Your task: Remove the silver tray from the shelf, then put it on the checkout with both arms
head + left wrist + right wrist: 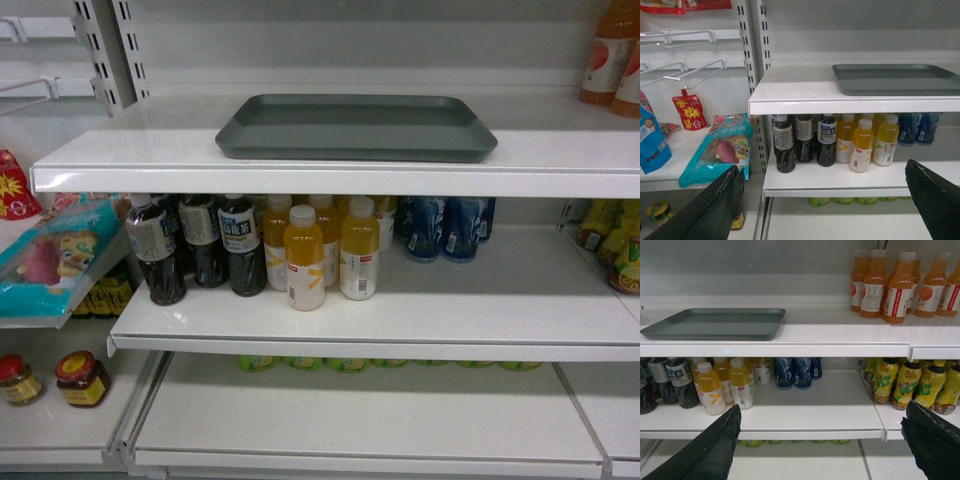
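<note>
Two claws, left gripper (825,200) and right gripper (822,442), hang spread wide and empty, best raised level to pinch opposite short rims of the silver tray (356,127) on the shelf (300,165).

One silver tray (356,126) lies on the shelf (330,165) — the only tray in sight. Below it, the head view shows three dark tea bottles (198,243) and at least three blue cans (445,227). Yellow juice bottles (330,245) number at least five, though those at the back are partly hidden. Two red-lidded jars (55,378) stand lower left. In the right wrist view, at least five orange drink bottles (900,285) stand on the top board, and about five yellow-green bottles (907,385) below — the rear ones cannot be counted.
</note>
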